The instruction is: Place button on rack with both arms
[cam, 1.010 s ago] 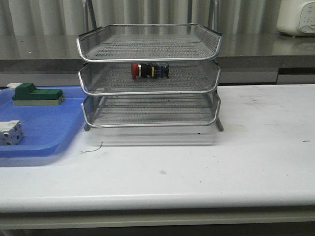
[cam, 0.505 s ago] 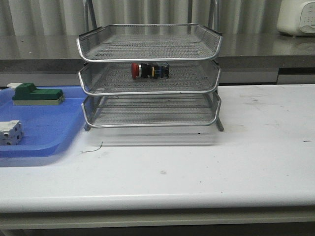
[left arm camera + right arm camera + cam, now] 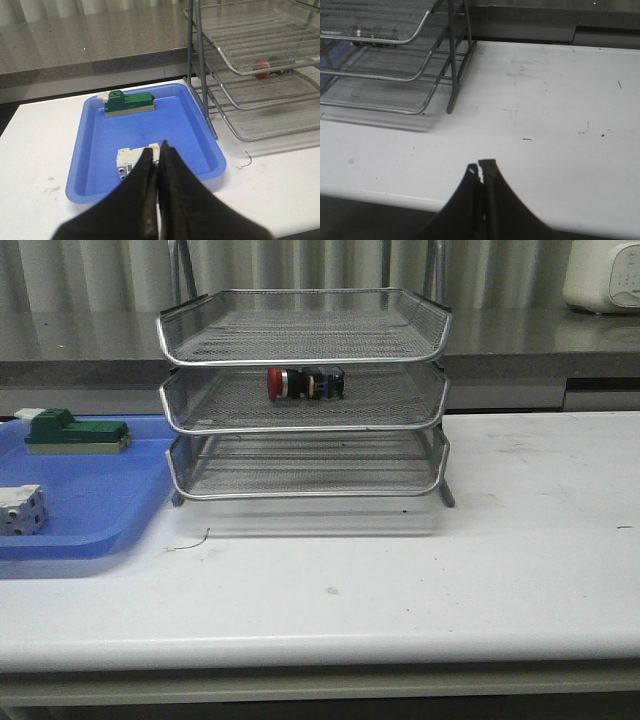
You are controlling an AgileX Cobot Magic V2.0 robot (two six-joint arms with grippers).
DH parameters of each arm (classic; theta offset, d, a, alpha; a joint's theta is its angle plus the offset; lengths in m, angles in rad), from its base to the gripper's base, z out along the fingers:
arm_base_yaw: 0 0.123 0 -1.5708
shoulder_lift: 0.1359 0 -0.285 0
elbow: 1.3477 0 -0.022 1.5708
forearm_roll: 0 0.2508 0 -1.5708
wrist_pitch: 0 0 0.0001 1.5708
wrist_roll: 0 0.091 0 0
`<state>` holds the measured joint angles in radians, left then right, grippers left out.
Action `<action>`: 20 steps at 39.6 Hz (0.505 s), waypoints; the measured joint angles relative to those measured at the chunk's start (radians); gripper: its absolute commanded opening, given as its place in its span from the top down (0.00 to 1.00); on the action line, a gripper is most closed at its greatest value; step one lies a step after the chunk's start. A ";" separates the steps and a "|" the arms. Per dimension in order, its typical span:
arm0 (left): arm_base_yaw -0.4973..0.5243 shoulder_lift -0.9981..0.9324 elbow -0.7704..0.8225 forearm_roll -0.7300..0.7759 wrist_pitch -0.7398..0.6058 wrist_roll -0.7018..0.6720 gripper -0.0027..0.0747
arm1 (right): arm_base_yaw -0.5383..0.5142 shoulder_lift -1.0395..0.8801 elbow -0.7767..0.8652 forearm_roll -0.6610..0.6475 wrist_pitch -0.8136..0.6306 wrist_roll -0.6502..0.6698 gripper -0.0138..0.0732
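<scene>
**Button lying on middle tier of rack; both grippers closed and empty**

Nearest, wrist views: the left gripper [image 3: 159, 150] has its two dark fingers pressed together with nothing between them, held above the table [image 3: 420, 580] in front of the blue tray [image 3: 90, 165]. The right gripper [image 3: 481, 170] is likewise closed with its tips meeting, holding nothing, over the near edge of the bare white tabletop to the right of the rack [image 3: 303, 390]. Neither arm shows in the front view.

Table surface: white, with scuffs and small dark specks. A short bit of thin wire [image 3: 190, 539] lies on it just in front of the rack's left corner.

Left side: the blue tray sits on the table, beside the rack's left edge. In it, a white cube-shaped block [image 3: 20, 510] lies near the front, and a green-and-white block [image 3: 76, 431] lies toward the back. The two are well apart.

Middle: the rack stands on the table, three wire-mesh tiers on upright posts. Top and bottom tiers hold nothing visible.

The button [image 3: 305, 383] lies on its side on the middle tier, roughly mid-width, red head pointing to the left, black body with blue and yellow parts to the right. No gripper touches it.

Behind: a grey counter runs along the back, with a white appliance [image 3: 605, 275] at its far right.
</scene>
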<state>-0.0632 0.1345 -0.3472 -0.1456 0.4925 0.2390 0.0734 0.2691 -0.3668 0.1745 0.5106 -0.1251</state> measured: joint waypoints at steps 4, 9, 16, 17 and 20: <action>0.000 0.000 0.000 0.000 0.000 0.000 0.99 | 0.000 0.000 0.000 0.000 0.000 0.000 0.91; 0.000 0.000 0.000 0.000 0.000 0.000 0.99 | 0.000 0.000 0.000 0.000 0.000 0.000 0.91; 0.000 0.000 0.000 0.000 0.000 0.000 0.99 | 0.000 0.000 0.000 0.000 0.000 0.000 0.91; 0.000 0.000 0.000 0.000 0.000 0.000 0.99 | 0.000 0.000 0.000 0.000 0.000 0.000 0.91; 0.000 -0.004 0.007 0.000 -0.011 0.000 0.99 | 0.000 0.000 0.000 0.000 0.000 0.000 0.91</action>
<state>-0.0632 0.1304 -0.3405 -0.1456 0.4820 0.2390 0.0734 0.2691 -0.3668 0.1745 0.5106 -0.1251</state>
